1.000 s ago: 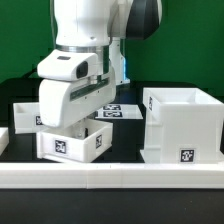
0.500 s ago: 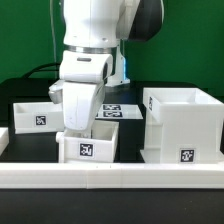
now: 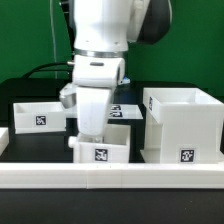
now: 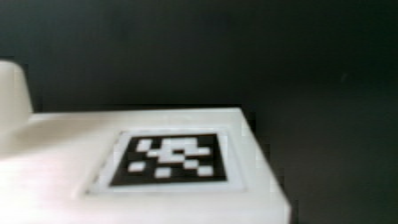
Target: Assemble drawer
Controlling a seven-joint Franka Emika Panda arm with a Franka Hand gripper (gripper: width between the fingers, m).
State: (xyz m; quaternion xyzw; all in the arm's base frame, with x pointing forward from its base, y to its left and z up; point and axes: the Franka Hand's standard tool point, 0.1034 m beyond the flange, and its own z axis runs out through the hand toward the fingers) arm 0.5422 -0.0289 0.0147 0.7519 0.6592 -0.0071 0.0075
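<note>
My gripper (image 3: 92, 130) reaches down into a small white tray (image 3: 100, 152) with a tag on its front, and appears shut on its wall; the fingertips are hidden by the tray. The tray sits low at the table's front centre, a short gap to the exterior view's left of the tall white housing (image 3: 185, 125). A second small tray (image 3: 38, 116) rests at the exterior view's left. The wrist view shows only a white tagged face (image 4: 169, 160) close up against the black table; no fingers show there.
The long low white rail (image 3: 110, 178) runs along the front edge. The marker board (image 3: 128, 110) lies flat behind the held tray, mostly hidden by the arm. The black table (image 3: 20, 90) ends at a green backdrop.
The gripper and the small tray have moved together toward the exterior view's right, closer to the housing. The housing and the second tray have not moved.
</note>
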